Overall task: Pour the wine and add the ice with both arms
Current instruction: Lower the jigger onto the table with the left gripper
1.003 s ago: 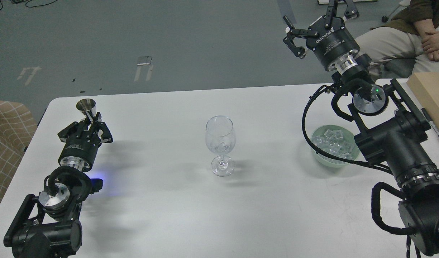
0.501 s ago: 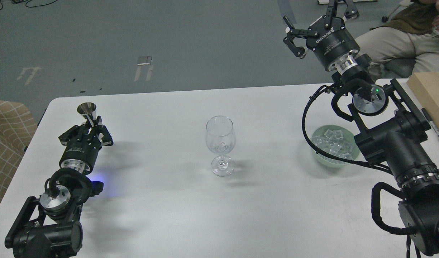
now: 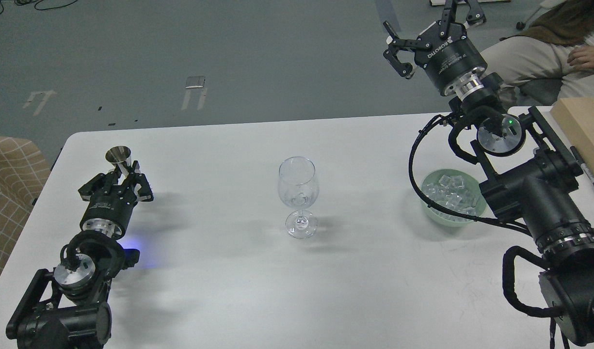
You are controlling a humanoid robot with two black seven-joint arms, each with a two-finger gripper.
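A clear stemmed wine glass (image 3: 297, 194) stands upright at the table's middle, with what looks like an ice cube (image 3: 301, 198) low in its bowl. My left gripper (image 3: 120, 173) is at the table's left, shut on a small steel jigger (image 3: 118, 157) that stands upright above its fingers. My right gripper (image 3: 435, 31) is raised beyond the table's far right edge, open and empty. A pale green bowl (image 3: 451, 221) holding several clear ice cubes (image 3: 451, 191) sits below my right arm. No stream of wine shows.
A wooden block (image 3: 585, 126) and a dark pen (image 3: 587, 170) lie at the table's right edge. A seated person (image 3: 534, 55) is behind the right gripper. A chequered seat (image 3: 10, 184) stands left of the table (image 3: 229, 271).
My left gripper has moved only slightly with the jigger in it. The right arm has not moved. The person's hands shifted.
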